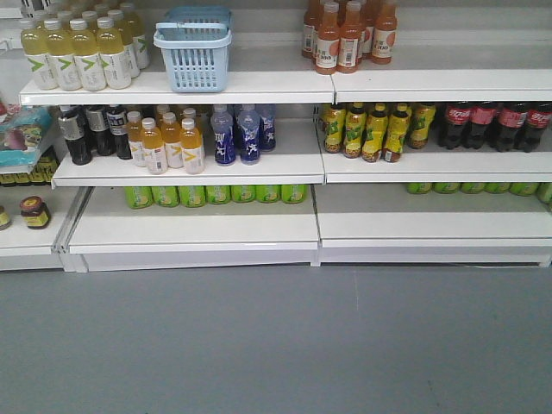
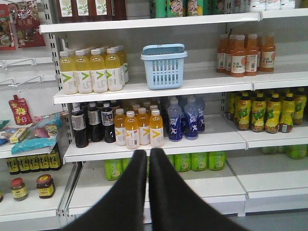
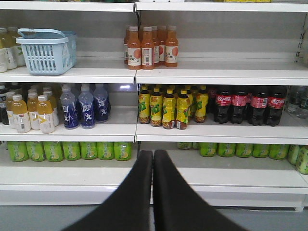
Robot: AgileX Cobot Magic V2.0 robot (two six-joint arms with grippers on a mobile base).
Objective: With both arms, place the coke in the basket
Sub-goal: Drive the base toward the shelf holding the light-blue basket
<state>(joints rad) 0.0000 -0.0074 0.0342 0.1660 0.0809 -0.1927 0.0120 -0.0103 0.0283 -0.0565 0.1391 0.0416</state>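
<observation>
The light blue basket [image 1: 197,65] stands on the upper white shelf, left of centre; it also shows in the left wrist view as basket [image 2: 164,72] and in the right wrist view as basket [image 3: 45,57]. The red-labelled coke is on the middle shelf at the right. My left gripper [image 2: 148,151] is shut with nothing in it, well back from the shelves and below the basket. My right gripper [image 3: 152,153] is shut and empty too, facing the lower shelf's middle. Neither arm shows in the front view.
Dark cola bottles with red labels [image 1: 496,125] stand on the middle shelf at the right, seen again as cola bottles [image 3: 250,103]. Yellow drinks [image 1: 82,56], orange bottles [image 1: 345,34], blue bottles [image 1: 241,134] and green cans [image 1: 216,194] fill the shelves. Grey floor [image 1: 276,345] lies in front.
</observation>
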